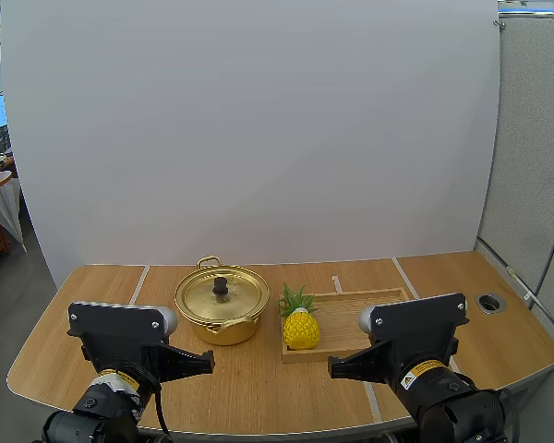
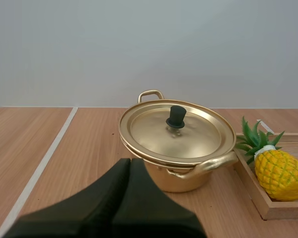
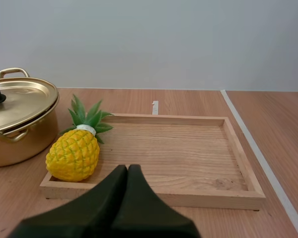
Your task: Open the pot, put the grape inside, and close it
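A gold pot (image 1: 221,305) (image 2: 176,148) (image 3: 17,124) stands on the table left of centre, its lid (image 2: 175,131) on and a black knob (image 1: 220,287) (image 2: 177,116) on top. On the wooden tray (image 1: 369,309) (image 3: 188,153) to its right lies a yellow toy pineapple (image 1: 300,326) (image 2: 278,171) (image 3: 74,151) with green leaves, at the tray's left end. I see no grapes. My left gripper (image 1: 208,362) (image 2: 130,166) is shut, low and in front of the pot. My right gripper (image 1: 333,366) (image 3: 127,171) is shut, just before the tray's near rim.
The wooden table (image 1: 92,305) has pale seams running front to back. A round grommet hole (image 1: 489,302) sits at the far right. Bare wood lies left of the pot and right of the tray.
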`<control>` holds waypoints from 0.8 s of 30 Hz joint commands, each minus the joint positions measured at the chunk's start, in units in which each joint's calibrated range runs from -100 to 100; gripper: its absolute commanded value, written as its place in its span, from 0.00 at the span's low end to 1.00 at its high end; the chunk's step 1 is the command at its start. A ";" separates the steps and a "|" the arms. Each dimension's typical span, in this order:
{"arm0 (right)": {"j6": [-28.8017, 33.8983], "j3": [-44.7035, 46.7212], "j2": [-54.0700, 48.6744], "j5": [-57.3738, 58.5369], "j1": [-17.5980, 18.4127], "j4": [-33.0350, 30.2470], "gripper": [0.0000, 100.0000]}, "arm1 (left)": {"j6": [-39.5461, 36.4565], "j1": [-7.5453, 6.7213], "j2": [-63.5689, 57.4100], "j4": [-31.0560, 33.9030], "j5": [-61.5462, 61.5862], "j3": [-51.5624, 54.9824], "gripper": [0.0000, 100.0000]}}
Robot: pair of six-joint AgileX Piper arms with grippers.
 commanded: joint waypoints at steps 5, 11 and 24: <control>-0.27 0.00 -0.38 0.04 -0.20 -0.66 0.00 | -0.53 0.04 -0.18 0.83 -0.66 0.03 0.00; -0.27 0.00 -0.38 0.04 -0.20 -0.66 0.00 | -0.53 0.04 -0.18 0.83 -0.66 0.03 0.00; -0.27 0.00 -0.38 0.04 -0.20 -0.65 0.00 | -0.53 0.04 -0.18 0.83 -1.05 0.03 0.00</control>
